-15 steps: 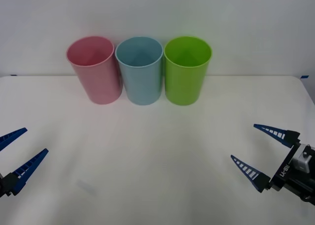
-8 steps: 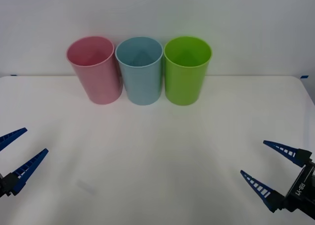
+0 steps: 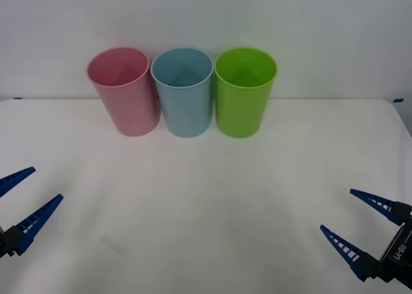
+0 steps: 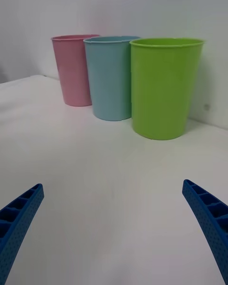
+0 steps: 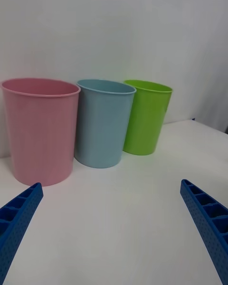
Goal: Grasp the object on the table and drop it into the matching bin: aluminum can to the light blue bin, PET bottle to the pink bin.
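The aluminum can is out of view. At the back of the white table (image 3: 206, 197) stand the pink bin (image 3: 123, 91) and, right of it, the light blue bin (image 3: 184, 91). Both wrist views also take in the pink bin (image 4: 74, 70) (image 5: 40, 129) and the light blue bin (image 4: 111, 77) (image 5: 103, 122). Low at the front left edge my left gripper (image 3: 19, 196) is open and holds nothing. My right gripper (image 3: 356, 213) is open and empty at the front right corner. In each wrist view the blue fingers (image 4: 19, 218) (image 5: 16, 218) spread wide over bare table.
A lime green bin (image 3: 245, 91) stands right of the light blue one, touching it. A plain wall rises behind the bins. The table's right edge runs close to my right gripper.
My right gripper has drawn back toward the front right corner, lower and further right than before. The left gripper and the bins have not moved.
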Controlling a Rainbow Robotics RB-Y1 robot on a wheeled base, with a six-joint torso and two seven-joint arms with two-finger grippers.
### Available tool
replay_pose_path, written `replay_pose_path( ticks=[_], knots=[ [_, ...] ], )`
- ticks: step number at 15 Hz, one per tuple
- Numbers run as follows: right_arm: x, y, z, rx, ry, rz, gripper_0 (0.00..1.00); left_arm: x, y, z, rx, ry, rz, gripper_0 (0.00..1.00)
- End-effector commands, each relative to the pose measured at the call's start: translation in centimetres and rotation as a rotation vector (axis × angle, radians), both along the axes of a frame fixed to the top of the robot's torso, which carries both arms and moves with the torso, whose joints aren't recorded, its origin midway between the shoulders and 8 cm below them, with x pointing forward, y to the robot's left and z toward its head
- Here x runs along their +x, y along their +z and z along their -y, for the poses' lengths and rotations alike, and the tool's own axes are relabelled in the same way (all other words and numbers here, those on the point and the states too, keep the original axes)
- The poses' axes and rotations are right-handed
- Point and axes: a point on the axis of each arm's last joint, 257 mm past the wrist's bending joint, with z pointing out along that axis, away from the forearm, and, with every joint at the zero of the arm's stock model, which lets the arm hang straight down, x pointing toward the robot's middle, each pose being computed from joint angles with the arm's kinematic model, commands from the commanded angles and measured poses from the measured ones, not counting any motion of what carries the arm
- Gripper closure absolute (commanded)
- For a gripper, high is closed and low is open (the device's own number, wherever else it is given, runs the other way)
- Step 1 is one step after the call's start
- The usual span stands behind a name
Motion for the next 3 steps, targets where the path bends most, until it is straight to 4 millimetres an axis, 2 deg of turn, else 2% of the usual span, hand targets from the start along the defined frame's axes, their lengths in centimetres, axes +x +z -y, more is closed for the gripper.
replay_pose_path(
  ticks=[1, 3],
  knots=[
    [-0.1, -0.07, 0.04, 0.002, 0.003, -0.002, 0.0, 0.0, 0.0, 0.0, 0.0, 0.0, 0.0, 0.0],
    [-0.08, -0.08, 0.07, 0.002, 0.001, -0.002, 0.0, 0.0, 0.0, 0.0, 0.0, 0.0, 0.0, 0.0]
  ],
)
